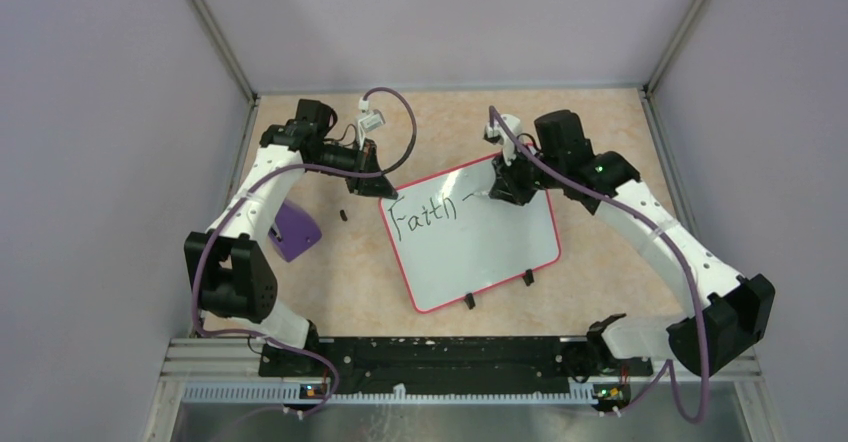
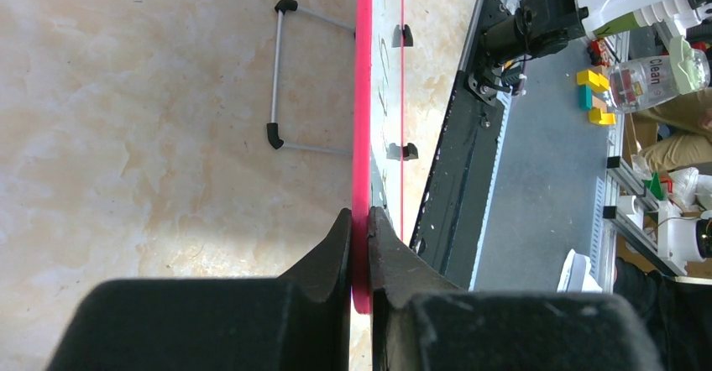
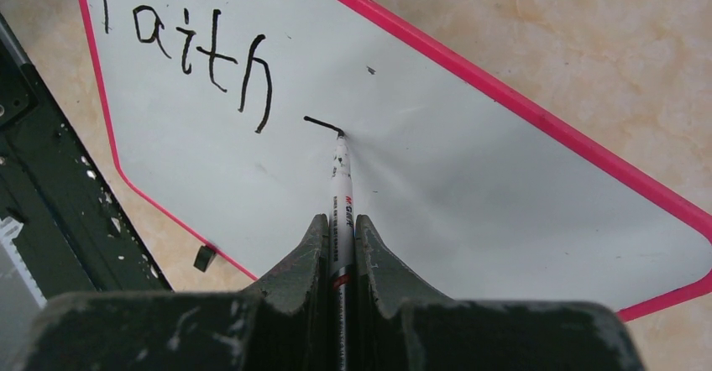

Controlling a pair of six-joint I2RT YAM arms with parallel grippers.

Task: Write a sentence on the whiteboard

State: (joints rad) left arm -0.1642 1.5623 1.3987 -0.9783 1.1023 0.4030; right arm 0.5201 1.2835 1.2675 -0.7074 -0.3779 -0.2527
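Note:
The whiteboard (image 1: pixel 480 247) lies tilted on the table, white with a red-pink rim and small black feet on its near edge. The sentence (image 1: pixel 425 214) reads "Faith" in black, with a short dash after it; it also shows in the right wrist view (image 3: pixel 189 48). My left gripper (image 1: pixel 382 187) is shut on the board's far left corner, its jaws pinching the red rim (image 2: pixel 362 136). My right gripper (image 1: pixel 508 190) is shut on a white marker (image 3: pixel 340 195), whose tip touches the board (image 3: pixel 504 195) at the end of the dash.
A purple block (image 1: pixel 293 228) lies left of the board beside the left arm. A small black marker cap (image 1: pixel 343 215) lies between them. A wire stand (image 2: pixel 281 77) folds out under the board. Grey walls enclose the table on three sides.

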